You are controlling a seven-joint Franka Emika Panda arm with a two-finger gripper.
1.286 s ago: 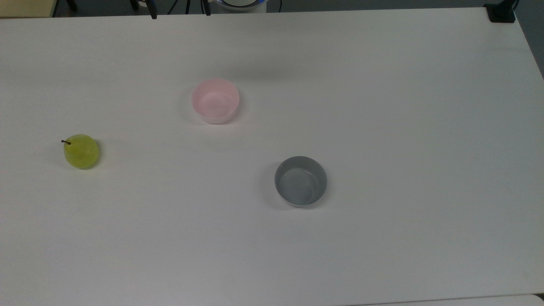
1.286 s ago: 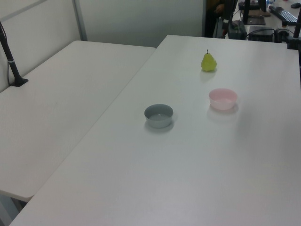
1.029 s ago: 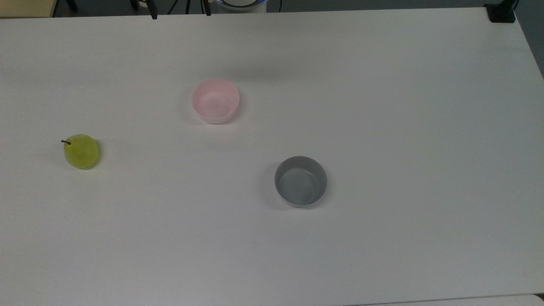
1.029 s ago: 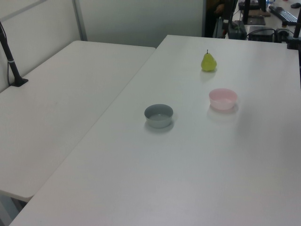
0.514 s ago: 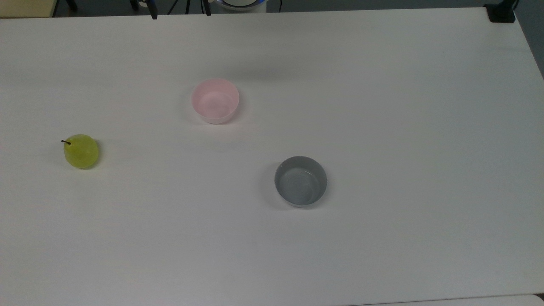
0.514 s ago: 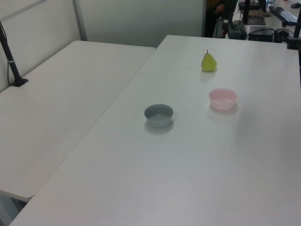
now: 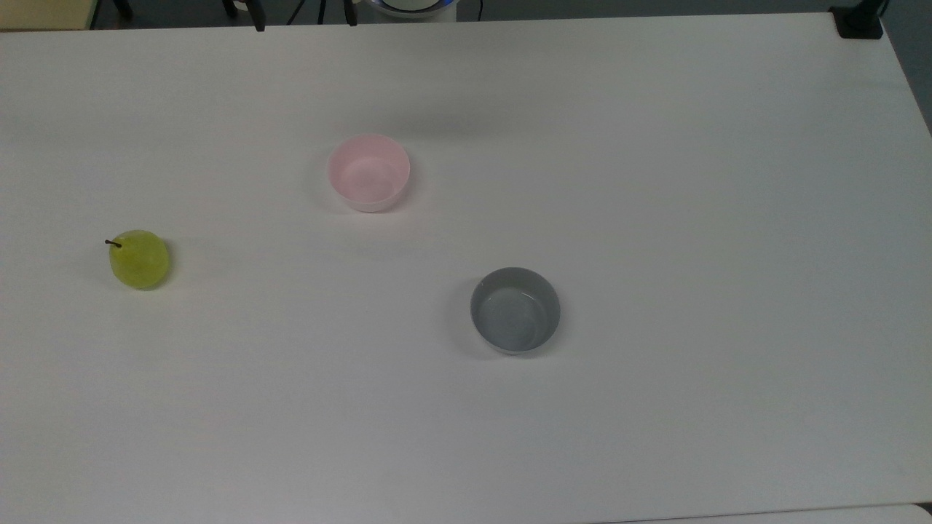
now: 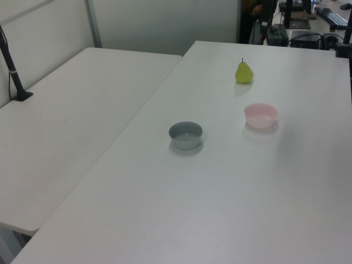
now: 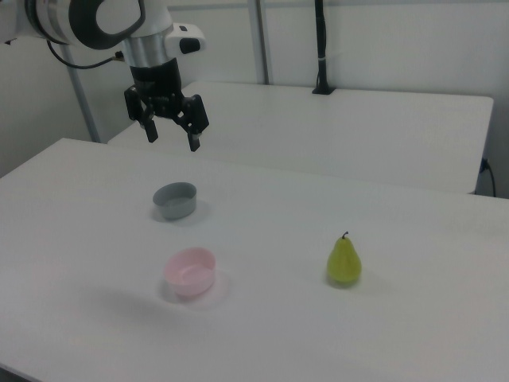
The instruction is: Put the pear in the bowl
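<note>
A white table (image 7: 655,182) carries everything. The gripper (image 9: 170,137) hangs high above it, fingers spread and empty. In the top view, the grey bowl (image 7: 515,311) sits right of centre, the bowl (image 7: 368,172) farther back, and the pear (image 7: 140,259) stands upright far left, well apart from both.

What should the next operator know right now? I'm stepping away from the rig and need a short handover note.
Gripper: jaws open, holding nothing, high above the table, up behind the grey bowl in the right view.
Pear: upright on the table, apart from both bowls.
Pink bowl: empty.
Done: nothing yet.
Left: reach the pear, grasp it, carry it to the pink bowl, release.
</note>
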